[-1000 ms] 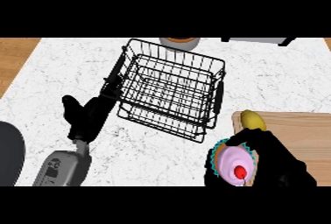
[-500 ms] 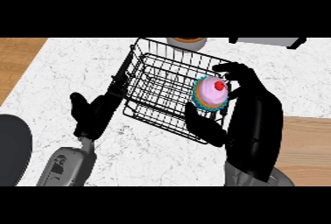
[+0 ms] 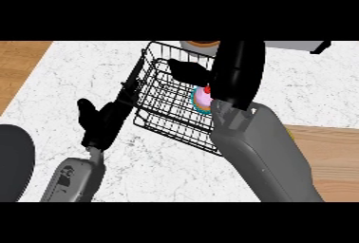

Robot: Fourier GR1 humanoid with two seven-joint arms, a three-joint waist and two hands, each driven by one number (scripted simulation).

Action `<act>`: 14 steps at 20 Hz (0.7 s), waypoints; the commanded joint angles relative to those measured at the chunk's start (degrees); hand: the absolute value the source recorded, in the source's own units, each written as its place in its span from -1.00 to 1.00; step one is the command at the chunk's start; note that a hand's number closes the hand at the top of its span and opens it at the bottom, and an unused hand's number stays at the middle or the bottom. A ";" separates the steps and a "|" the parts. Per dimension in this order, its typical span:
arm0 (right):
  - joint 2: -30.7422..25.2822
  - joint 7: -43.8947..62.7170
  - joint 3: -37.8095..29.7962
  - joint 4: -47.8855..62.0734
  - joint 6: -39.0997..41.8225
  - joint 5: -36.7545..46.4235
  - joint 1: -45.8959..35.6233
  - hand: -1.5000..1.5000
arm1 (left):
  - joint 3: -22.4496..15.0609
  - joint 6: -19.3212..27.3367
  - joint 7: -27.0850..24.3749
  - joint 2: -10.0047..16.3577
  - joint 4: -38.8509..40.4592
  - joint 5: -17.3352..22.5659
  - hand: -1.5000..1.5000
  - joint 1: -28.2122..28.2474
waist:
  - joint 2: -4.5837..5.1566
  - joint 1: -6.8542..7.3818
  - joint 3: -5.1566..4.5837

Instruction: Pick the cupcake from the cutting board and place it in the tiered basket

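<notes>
Placing step, carry finished and release already made. The black right hand [image 3: 237, 66] reaches over the black wire tiered basket [image 3: 165, 114]; its grey forearm [image 3: 263, 147] slants up from the view's lower right, crossing the basket's near rim. The pink-frosted cupcake in a teal wrapper [image 3: 201, 99], topped with a red cherry, sits tucked under the palm, partly hidden by the wrist; the hand has let go of it, thumb jutting out beyond it. The cupcake sits inside the basket, resting on the wires. The wooden cutting board [image 3: 326, 147] lies behind the forearm, well apart from the hand. Next move, as judged: withdraw the empty hand upward without snagging the rim. The black left hand [image 3: 100, 124] rests open on the white marble counter [image 3: 84, 76], fingers up, just beside the basket's left wall.
</notes>
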 commanded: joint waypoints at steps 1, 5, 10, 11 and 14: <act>0.23 4.96 -0.84 11.14 -12.22 1.20 -8.97 -1.00 | -0.22 0.87 0.40 -0.92 0.76 -0.37 0.00 0.01 | -0.54 -1.33 -0.06; 0.23 9.45 -5.42 13.25 -17.96 4.53 -12.44 -1.00 | 2.55 -0.49 -0.95 1.78 0.56 0.77 0.00 1.96 | -1.16 -3.14 -0.06; 0.23 17.10 -6.45 8.96 -17.52 8.69 -7.78 -1.00 | 2.95 0.81 -1.23 1.48 -0.18 0.22 0.00 4.42 | -2.22 -6.38 0.00; 0.23 16.74 -7.47 6.65 -15.11 8.88 -7.94 -1.00 | 2.39 1.61 -0.55 0.94 -2.33 -0.08 0.00 5.25 | -2.39 -6.84 0.04; 0.23 17.67 -5.89 -5.14 -6.50 9.39 -1.27 -1.00 | 3.90 1.64 -2.50 1.40 0.22 -0.14 0.00 5.78 | -2.75 -9.26 0.07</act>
